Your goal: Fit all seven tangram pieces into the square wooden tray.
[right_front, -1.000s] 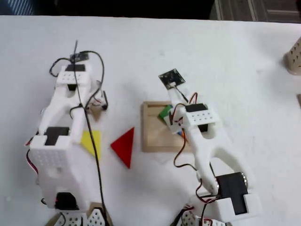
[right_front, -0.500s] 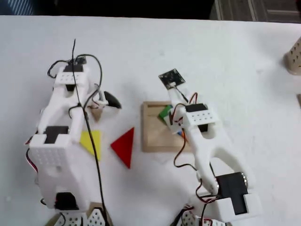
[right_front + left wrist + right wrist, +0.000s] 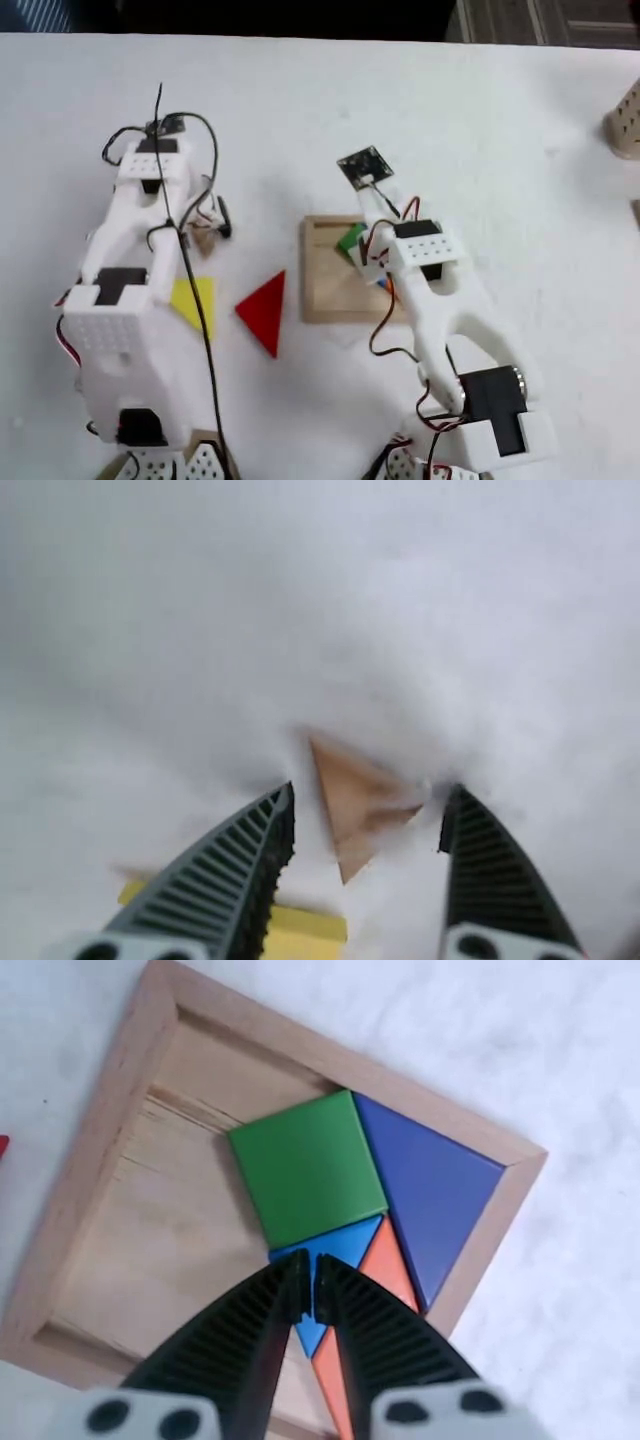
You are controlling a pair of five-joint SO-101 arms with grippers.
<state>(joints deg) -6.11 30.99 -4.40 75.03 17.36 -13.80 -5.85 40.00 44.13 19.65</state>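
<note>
The left gripper stands open astride the small tan triangular piece, which lies well apart from the square wooden tray; closing on it seems the next move. The right gripper hangs pinched together, empty, over the tray.

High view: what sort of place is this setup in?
Likely a robotics lab bench: the left arm and right arm, wiring exposed, stand at a plain white table holding a wooden tray and loose red triangle.
</note>
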